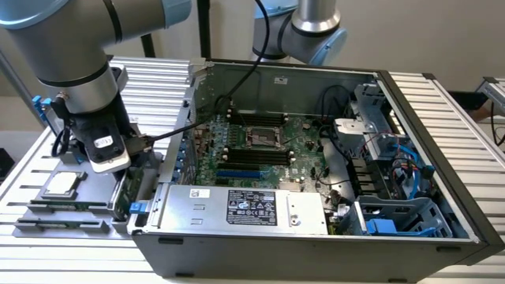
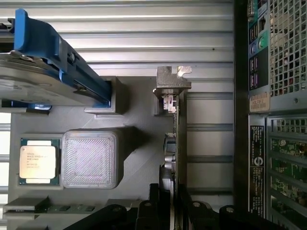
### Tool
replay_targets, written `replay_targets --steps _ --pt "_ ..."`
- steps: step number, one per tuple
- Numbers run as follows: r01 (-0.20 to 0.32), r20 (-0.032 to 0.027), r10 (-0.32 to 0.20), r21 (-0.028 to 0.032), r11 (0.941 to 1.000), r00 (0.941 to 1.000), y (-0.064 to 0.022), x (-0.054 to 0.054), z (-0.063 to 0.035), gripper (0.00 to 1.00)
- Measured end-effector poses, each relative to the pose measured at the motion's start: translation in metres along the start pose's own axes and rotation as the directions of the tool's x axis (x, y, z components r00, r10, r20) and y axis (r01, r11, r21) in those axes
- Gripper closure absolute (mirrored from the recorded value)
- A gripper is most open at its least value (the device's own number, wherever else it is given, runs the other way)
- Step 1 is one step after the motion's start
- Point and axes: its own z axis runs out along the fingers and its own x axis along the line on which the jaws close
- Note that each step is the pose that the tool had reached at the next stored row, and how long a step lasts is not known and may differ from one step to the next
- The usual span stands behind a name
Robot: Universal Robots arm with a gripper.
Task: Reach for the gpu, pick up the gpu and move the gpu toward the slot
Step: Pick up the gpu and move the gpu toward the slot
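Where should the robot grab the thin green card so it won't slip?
Pinch the gpu across its two flat faces along the upper edge, coming straight down from above. It stands on edge in the grey holder, so that edge looks free. Stay clear of the bracket at one end.

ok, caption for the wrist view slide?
Wrist view: gripper at the edge-on gpu standing in a grey fixture, processor chip and hard drive alongside.

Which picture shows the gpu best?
The wrist view: the gpu stands edge-on, with its silver bracket at one end. In the exterior view the gripper hides part of it.
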Motion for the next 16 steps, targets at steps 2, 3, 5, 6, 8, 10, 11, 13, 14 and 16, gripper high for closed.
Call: replay_targets --steps 2,3,5,6,8,10,11,13,14,16 --pt "0.000 -0.0008 0.000 0.0000 1.0000 1.0000 0.0001 0.000 -0.0026 0.73" --pt "0.000 -0.0011 0.000 -0.0001 1.0000 1.0000 0.0001 0.000 -0.0037 0.73" --pt "0.000 -0.0022 0.000 0.0001 1.0000 1.0000 0.0002 0.000 -0.0067 0.73" --pt "0.000 -0.0027 0.000 0.0001 1.0000 1.0000 0.0003 0.000 -0.0087 0.73" --pt "0.000 -0.0038 0.000 0.0000 1.0000 1.0000 0.0005 0.000 -0.0139 0.73" --pt "0.000 -0.0056 0.000 0.0001 1.0000 1.0000 0.0007 -0.001 -0.0206 0.74" --pt "0.000 -0.0067 0.000 0.0001 1.0000 1.0000 0.0008 -0.001 -0.0250 0.74" --pt "0.000 -0.0083 0.000 0.0002 1.0000 1.0000 0.0011 -0.002 -0.0340 0.74" --pt "0.000 -0.0087 0.000 0.0001 1.0000 1.0000 0.0013 -0.003 -0.0386 0.74" --pt "0.000 -0.0092 0.000 0.0001 1.0000 1.0000 0.0016 -0.006 -0.0476 0.74"
